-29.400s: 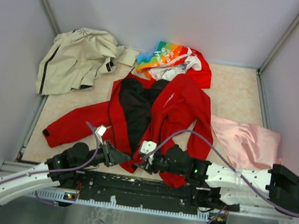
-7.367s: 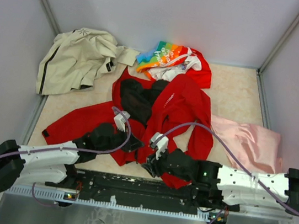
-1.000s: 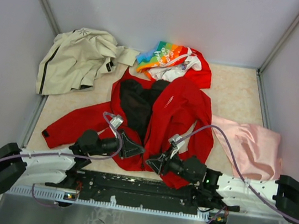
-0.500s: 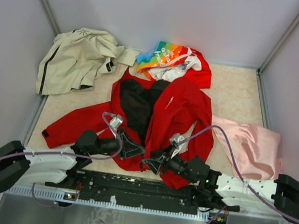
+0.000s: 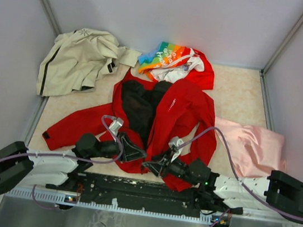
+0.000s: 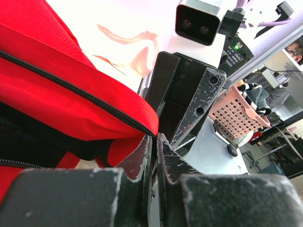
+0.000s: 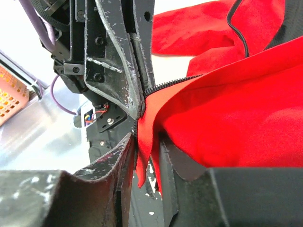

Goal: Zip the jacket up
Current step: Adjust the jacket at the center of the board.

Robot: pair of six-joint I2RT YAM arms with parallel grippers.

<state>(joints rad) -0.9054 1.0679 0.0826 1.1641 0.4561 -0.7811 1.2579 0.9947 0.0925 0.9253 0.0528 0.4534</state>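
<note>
The jacket (image 5: 183,109) lies open mid-worktop (image 5: 236,91), hem at the near edge. Looks light, limp, slippery: grip the hem by the zipper ends. Your left tool (image 6: 154,142) pinches one hem corner, your right tool (image 7: 144,142) the other. Clear of your zipper: beige jacket (image 5: 80,58) far-left corner, rainbow garment (image 5: 168,56) far edge, pink cloth (image 5: 251,147) right edge.

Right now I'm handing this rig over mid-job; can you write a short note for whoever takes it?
Left gripper: fingers pinched on the jacket at its bottom corner, by the zipper teeth.
Right gripper: fingers straddle the other front edge; clamped or not, unclear.
Jacket lies mid-table, front open, black lining showing.
Done: both bottom edges sit close together.
Left: join the zipper ends and zip up.
</note>
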